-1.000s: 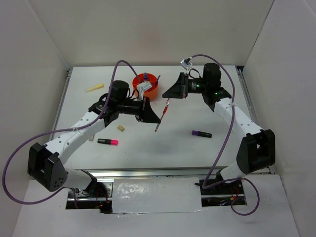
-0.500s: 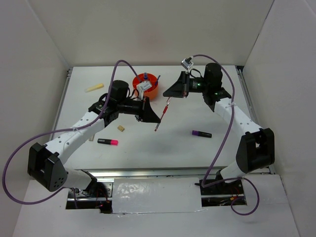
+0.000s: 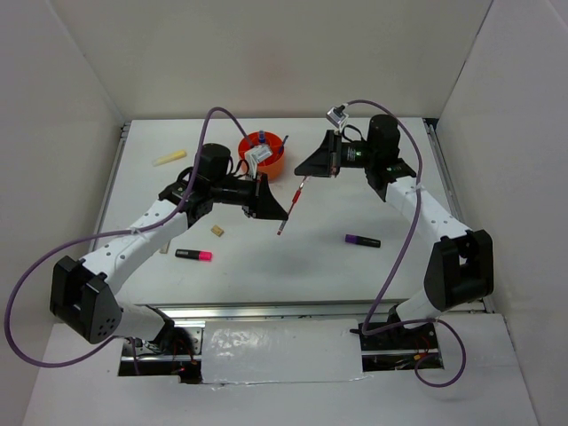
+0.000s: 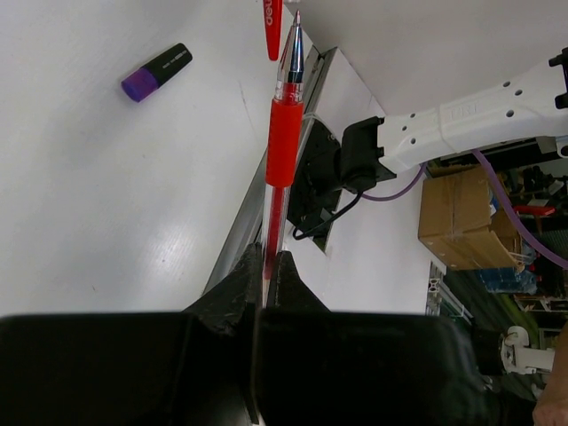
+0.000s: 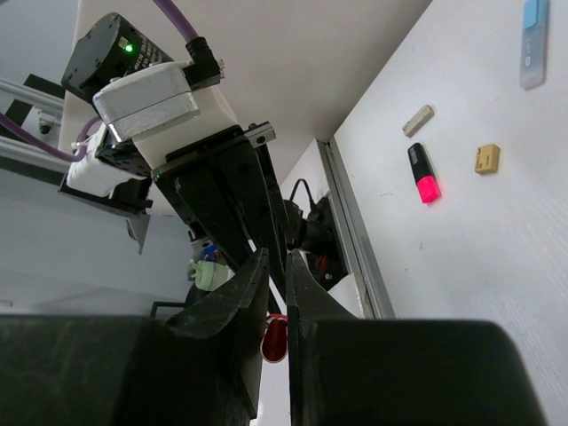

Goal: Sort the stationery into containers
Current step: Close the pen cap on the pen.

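Note:
A red pen (image 3: 286, 216) hangs in the air between my two grippers. My left gripper (image 3: 277, 213) is shut on its barrel (image 4: 284, 142), and the bare tip points away from the jaws. Next to that tip is the pen's red cap (image 4: 272, 22), off the pen. My right gripper (image 3: 302, 173) is shut on this cap (image 5: 277, 337), deep between its fingers. The orange pot (image 3: 273, 164) stands behind the left wrist with several items in it, partly hidden by cables.
On the table lie a purple-black marker (image 3: 362, 240) to the right, and a pink-black highlighter (image 3: 193, 255) and a tan eraser (image 3: 216, 232) to the left. A yellow stick (image 3: 169, 158) lies at the far left. A blue strip (image 5: 532, 40) shows in the right wrist view.

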